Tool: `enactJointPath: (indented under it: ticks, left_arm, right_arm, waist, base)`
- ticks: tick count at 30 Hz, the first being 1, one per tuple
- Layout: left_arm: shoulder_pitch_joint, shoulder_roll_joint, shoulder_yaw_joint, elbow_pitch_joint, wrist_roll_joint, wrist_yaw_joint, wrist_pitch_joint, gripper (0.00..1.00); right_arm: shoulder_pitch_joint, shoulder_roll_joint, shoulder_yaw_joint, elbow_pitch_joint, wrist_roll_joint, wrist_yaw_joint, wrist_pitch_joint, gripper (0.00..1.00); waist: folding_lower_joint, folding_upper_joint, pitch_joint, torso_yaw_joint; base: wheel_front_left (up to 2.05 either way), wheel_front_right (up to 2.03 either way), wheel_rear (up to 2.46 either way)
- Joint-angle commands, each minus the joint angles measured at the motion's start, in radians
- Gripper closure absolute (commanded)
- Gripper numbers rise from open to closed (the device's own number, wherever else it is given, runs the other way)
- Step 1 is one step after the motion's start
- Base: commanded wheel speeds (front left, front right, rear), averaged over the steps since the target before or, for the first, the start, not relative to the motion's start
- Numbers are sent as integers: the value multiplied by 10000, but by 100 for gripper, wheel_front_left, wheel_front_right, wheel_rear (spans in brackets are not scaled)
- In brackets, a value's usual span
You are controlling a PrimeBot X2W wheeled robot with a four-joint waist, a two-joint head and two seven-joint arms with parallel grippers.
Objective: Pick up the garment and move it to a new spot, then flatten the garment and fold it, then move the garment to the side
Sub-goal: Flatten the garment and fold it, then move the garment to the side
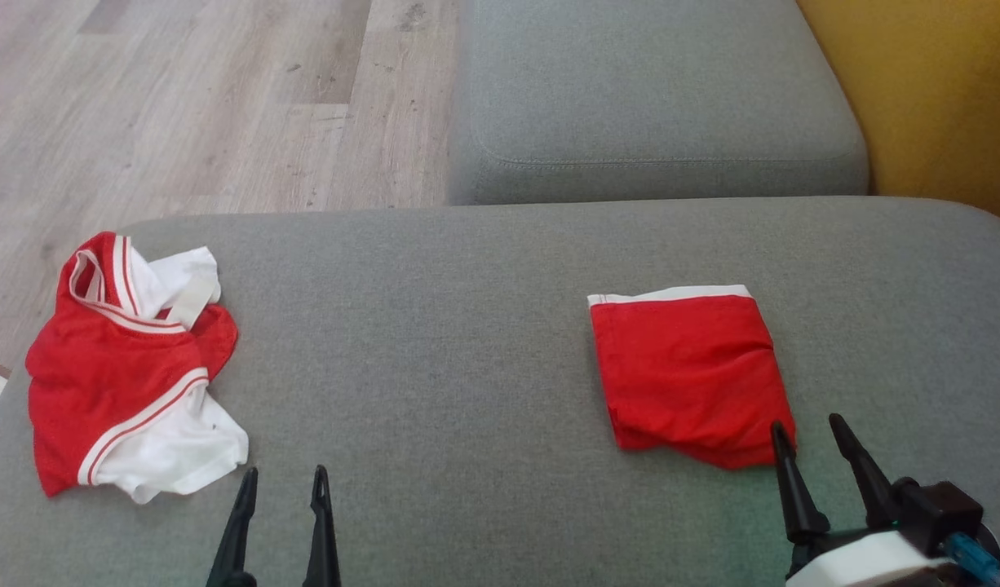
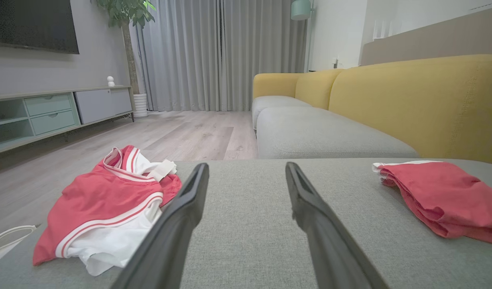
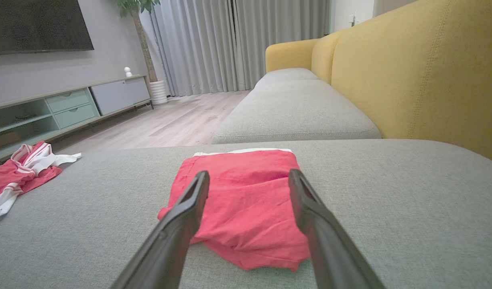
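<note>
A folded red garment [image 1: 692, 371] with a white band at its far edge lies flat on the right half of the grey cushion [image 1: 467, 326]; it also lies in the left wrist view [image 2: 442, 196] and the right wrist view [image 3: 246, 200]. My right gripper [image 1: 810, 436] stands open just at its near right corner, nothing between the fingers. A crumpled red and white garment [image 1: 129, 367] lies at the cushion's left end [image 2: 105, 208] [image 3: 17, 176]. My left gripper [image 1: 284, 481] is open and empty, just right of that heap's near edge.
A second grey seat cushion [image 1: 655, 90] lies beyond, with the yellow sofa back [image 1: 940, 90] to the right. Wood floor [image 1: 182, 98] drops off past the cushion's far left edge. A TV cabinet [image 2: 49, 114] and curtains stand across the room.
</note>
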Motion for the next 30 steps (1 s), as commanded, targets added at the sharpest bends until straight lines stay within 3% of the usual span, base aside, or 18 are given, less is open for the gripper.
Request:
enactJointPath:
  ticks: [1, 21, 30]
  left_arm:
    - [-357, -58, 351, -335, 52, 41, -51, 0]
    - [-696, -63, 151, -173, -175, 196, -51, 0]
    - [-1242, -64, -266, -187, -299, 322, -51, 0]
  right_arm:
    - [-291, -92, 175, -316, -66, -7, -135, 0]
    - [-265, -133, -96, -224, -275, -7, -135, 0]
    - [-1671, -712, -321, 1304, -432, -7, 169, 0]
  waist:
    - [0, -1, -8, -4]
    - [0, -1, 254, 91]
    - [0, -1, 1165, 170]
  base:
    - [0, 0, 0]
    - [0, 0, 0]
    - [0, 0, 0]
